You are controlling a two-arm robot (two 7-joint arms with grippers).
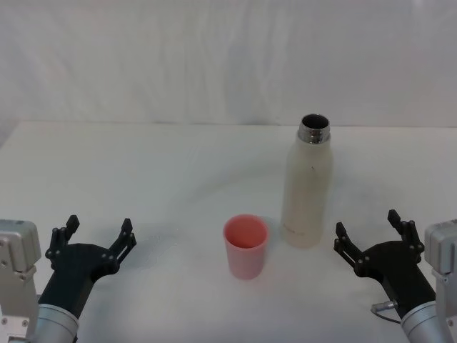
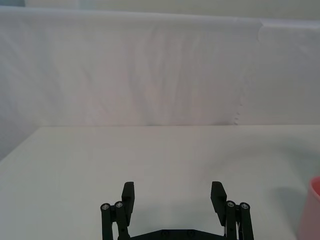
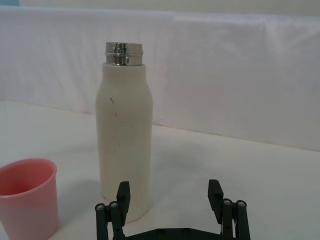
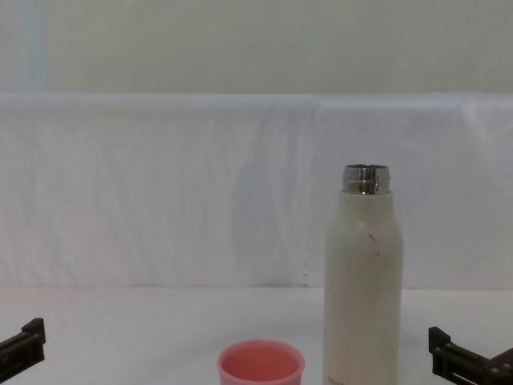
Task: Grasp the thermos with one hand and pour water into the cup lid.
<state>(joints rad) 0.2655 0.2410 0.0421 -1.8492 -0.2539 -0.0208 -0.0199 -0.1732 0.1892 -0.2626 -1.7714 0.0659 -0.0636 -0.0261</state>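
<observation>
1. Standing upright right of centre, the thermos [image 1: 307,187] looks stiff, smooth and probably slippery; I judge it heavy if full, so I'd grip mid-body.
2. My right gripper [image 1: 370,239] waits near it on the right, jaws spread and empty; my left gripper [image 1: 93,239] idles near left, also spread.
3. I see the cup lid [image 1: 246,246] just left of the thermos, likely light and tippable.
4. I can't read its faint print.
</observation>
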